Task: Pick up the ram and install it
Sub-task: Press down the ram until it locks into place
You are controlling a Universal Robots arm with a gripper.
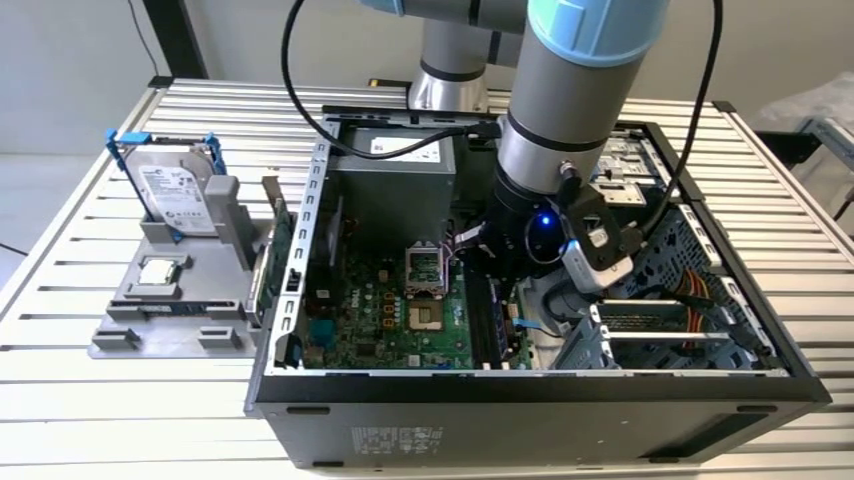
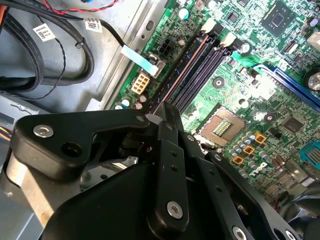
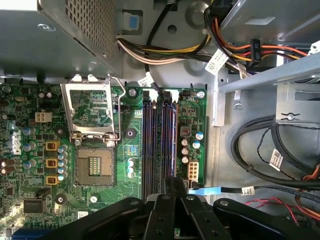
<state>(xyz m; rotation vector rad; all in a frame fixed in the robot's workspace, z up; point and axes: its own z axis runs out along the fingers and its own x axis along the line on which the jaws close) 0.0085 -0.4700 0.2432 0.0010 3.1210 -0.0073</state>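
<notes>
My big black open computer case (image 1: 534,385) sits on the silver ribbed surface (image 1: 80,390). Inside, my black claw (image 3: 171,192) hangs over the green motherboard (image 3: 100,125), right above its long black slots (image 3: 160,140). The claw looks pinched together on a thin ram (image 2: 159,109) stick, edge-on, lined up along the slots.

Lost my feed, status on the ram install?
Gripper low over the memory slots. Grip on ram: cannot tell. Cables beside, clear of slots.

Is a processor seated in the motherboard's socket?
No, the socket shows bare contacts, and its load plate is swung open.
</notes>
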